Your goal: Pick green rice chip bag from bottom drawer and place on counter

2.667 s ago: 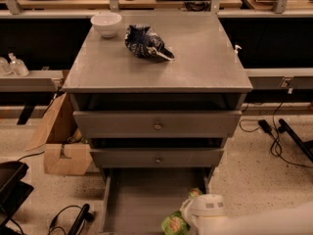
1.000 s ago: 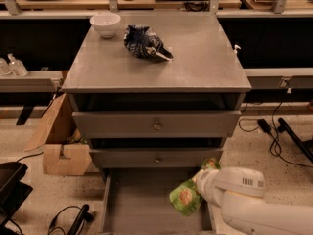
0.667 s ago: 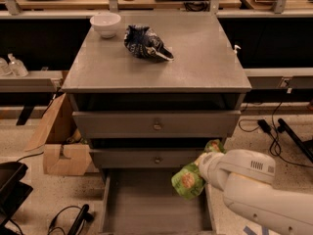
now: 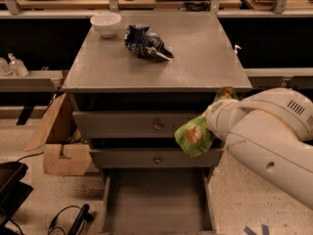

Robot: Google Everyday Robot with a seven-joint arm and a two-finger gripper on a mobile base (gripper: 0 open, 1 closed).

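The green rice chip bag [image 4: 194, 135] hangs in the air in front of the upper drawers, at the cabinet's right side, just below the counter's front edge. My gripper [image 4: 213, 116] holds it from the right, with the white arm behind it hiding the fingers. The bottom drawer [image 4: 157, 199] is pulled open and its grey tray shows nothing in it. The counter [image 4: 195, 58] is the flat grey cabinet top above.
A dark blue-and-white snack bag [image 4: 145, 43] and a white bowl [image 4: 106, 23] sit at the back left of the counter. A cardboard box [image 4: 61, 146] stands on the floor to the left. Cables and a black object lie at the lower left. Wooden benches run behind.
The gripper has lifted the green bag out of the bottom drawer and raised it up and to the right, from drawer level to just below the counter edge.
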